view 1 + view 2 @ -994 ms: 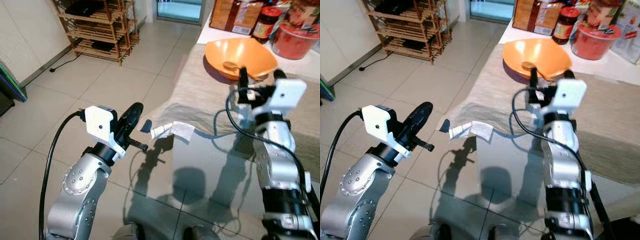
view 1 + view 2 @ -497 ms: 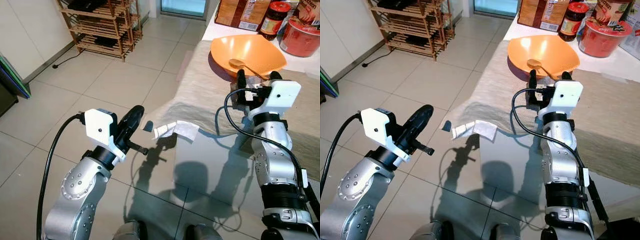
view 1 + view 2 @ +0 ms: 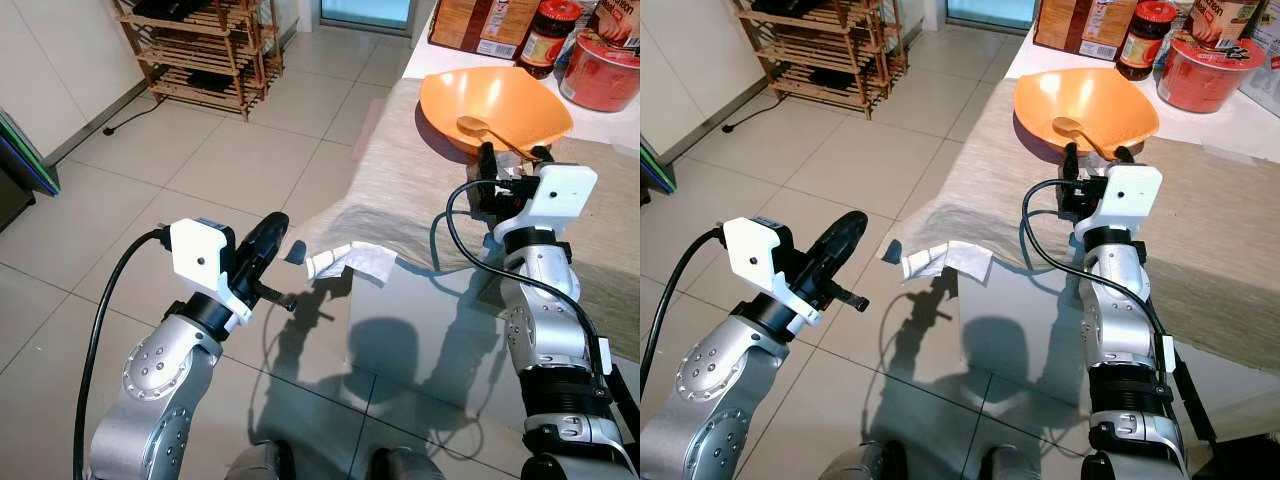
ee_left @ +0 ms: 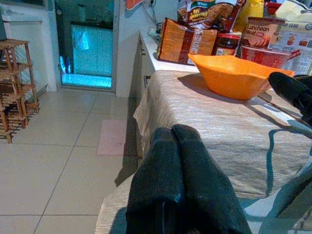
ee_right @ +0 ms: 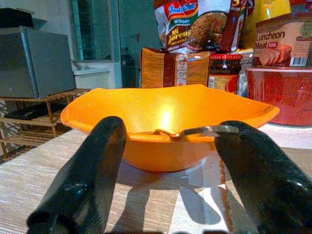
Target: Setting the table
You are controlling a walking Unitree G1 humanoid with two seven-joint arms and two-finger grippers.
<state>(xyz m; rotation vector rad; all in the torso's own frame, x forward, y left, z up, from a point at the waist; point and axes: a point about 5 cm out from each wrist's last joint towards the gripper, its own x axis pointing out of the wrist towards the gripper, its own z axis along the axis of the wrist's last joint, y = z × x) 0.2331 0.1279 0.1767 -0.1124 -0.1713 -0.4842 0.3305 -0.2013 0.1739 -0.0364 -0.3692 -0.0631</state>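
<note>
Orange bowl (image 3: 495,105) sat on the beige tablecloth (image 3: 420,190) near the table's far end, with a spoon (image 3: 478,129) lying inside it. Right gripper (image 5: 170,170) hovered just short of the bowl, fingers spread wide. Left gripper (image 4: 183,180) hung off the table edge, fingers pressed together, holding nothing. Red tub (image 3: 603,80) and jar (image 3: 545,38) stood behind the bowl.
</note>
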